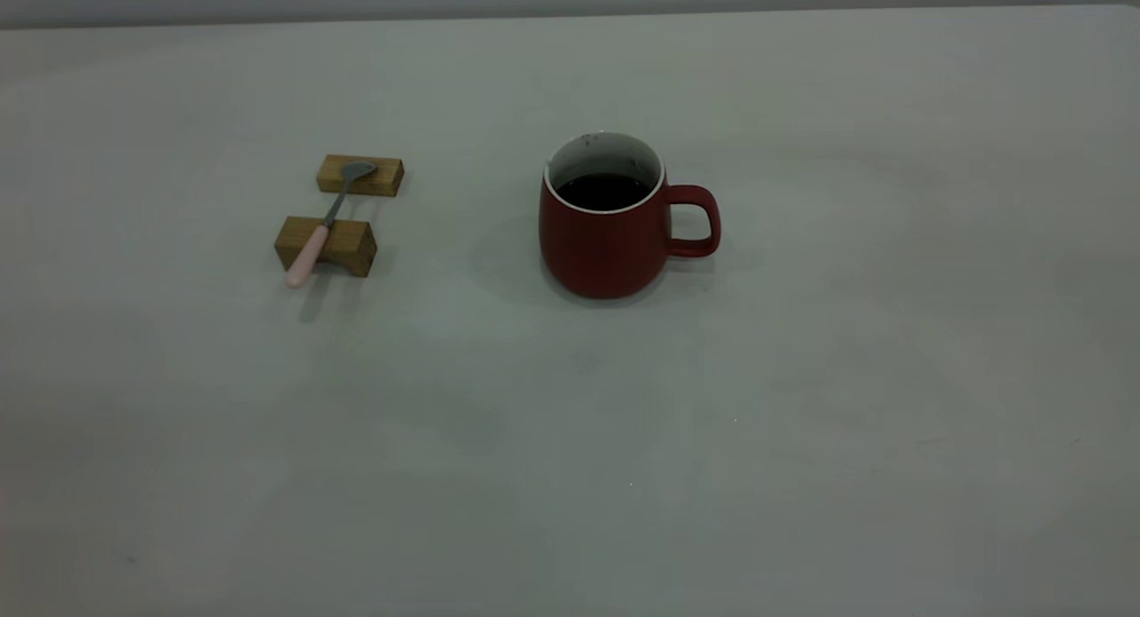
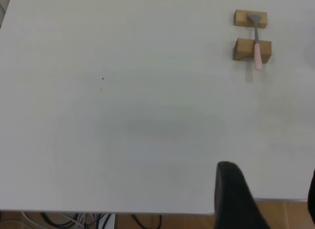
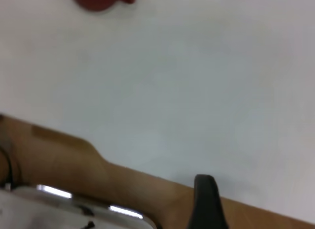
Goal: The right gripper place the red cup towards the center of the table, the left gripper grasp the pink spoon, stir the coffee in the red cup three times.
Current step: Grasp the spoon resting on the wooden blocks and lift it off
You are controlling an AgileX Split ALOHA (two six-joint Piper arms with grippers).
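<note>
Cup (image 1: 606,243) holding coffee (image 1: 604,190) sits mid-surface (image 1: 570,439); spoon (image 1: 322,225) at nine o'clock; our left jaws are part open, our right jaws open.

— What blocks us on the tabletop (image 1: 802,439)?
— Only the red cup (image 1: 606,243) mid-table and two wooden blocks (image 1: 326,245) bearing the pink spoon (image 1: 322,228), well apart; we see open surface elsewhere.

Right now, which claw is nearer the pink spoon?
Left. The left claw is back at the table's edge, with the pink spoon ahead on its wooden blocks. The right claw is off the table on the red cup side.
</note>
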